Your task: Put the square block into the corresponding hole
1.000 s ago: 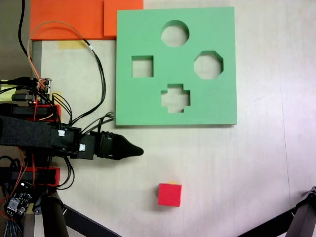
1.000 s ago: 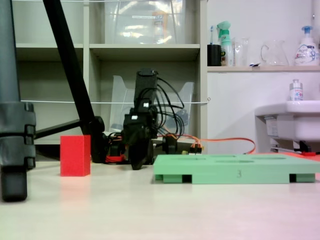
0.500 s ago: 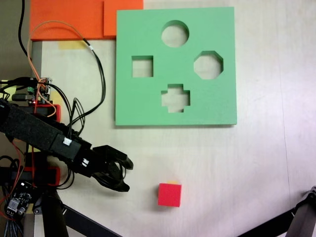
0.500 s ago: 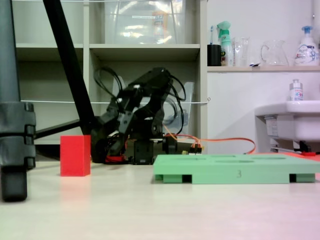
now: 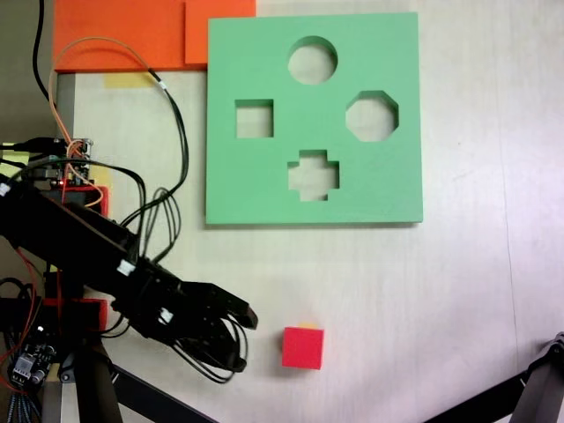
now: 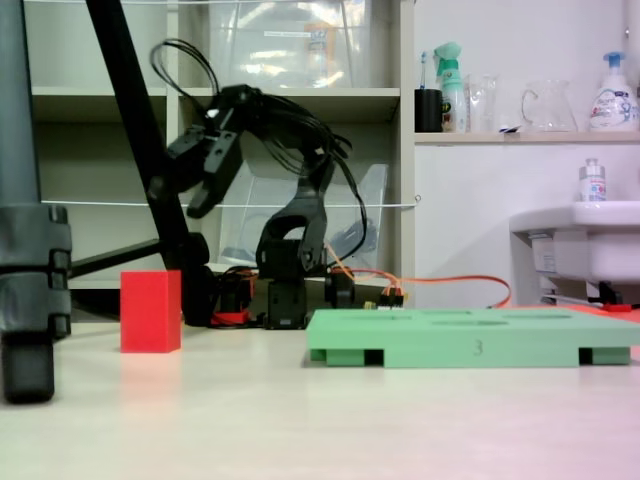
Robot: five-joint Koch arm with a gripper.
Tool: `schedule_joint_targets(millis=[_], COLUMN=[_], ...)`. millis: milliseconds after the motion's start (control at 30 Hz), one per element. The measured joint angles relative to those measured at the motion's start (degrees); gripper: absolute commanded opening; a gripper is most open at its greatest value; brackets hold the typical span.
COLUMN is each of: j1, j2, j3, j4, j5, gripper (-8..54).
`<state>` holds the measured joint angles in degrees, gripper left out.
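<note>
1. One square block (image 5: 302,347), small and bright red with plain faces, is seen resting on the pale surface (image 5: 458,291) in a fixed view, at about 6 o'clock from the green foam board (image 5: 264,185) and well apart from it.
2. From the low side view the block (image 6: 151,311) is shown upright and square-edged, standing free with nothing touching it.
3. The end effector (image 5: 240,342) is found at 9 o'clock of the block, near it but not in contact; from the side it (image 6: 193,190) is seen raised well above the block's top.
4. Its jaws are spread moderately apart and nothing is held between them.
5. The block is judged to be light and rigid, with smooth flat faces that may be somewhat slippery; no fragility is suggested.
6. A hold is best taken on two opposite vertical faces, at mid-height or a little above, so that the lower part is left free to enter the cutout.
7. The jaws should be squared to those faces, since a corner-to-corner pinch is likely to let the cube twist.
8. The corresponding hole (image 5: 254,119), the square cutout at 9 o'clock on the board, appears block-sized, so a close fit and careful alignment are expected.
</note>
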<state>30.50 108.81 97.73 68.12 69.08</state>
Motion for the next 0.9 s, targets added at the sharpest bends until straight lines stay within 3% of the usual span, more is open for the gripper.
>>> schedule_joint_targets(millis=[100, 233, 900], j1=[0.44, 0.35, -6.77], j2=[-20.48, -29.88, -38.50], j3=[-28.83, -33.05, -33.13], j4=[17.75, 26.02, 23.47], j5=[0.00, -0.88, -0.97], gripper=[40.4, 50.9, 51.8])
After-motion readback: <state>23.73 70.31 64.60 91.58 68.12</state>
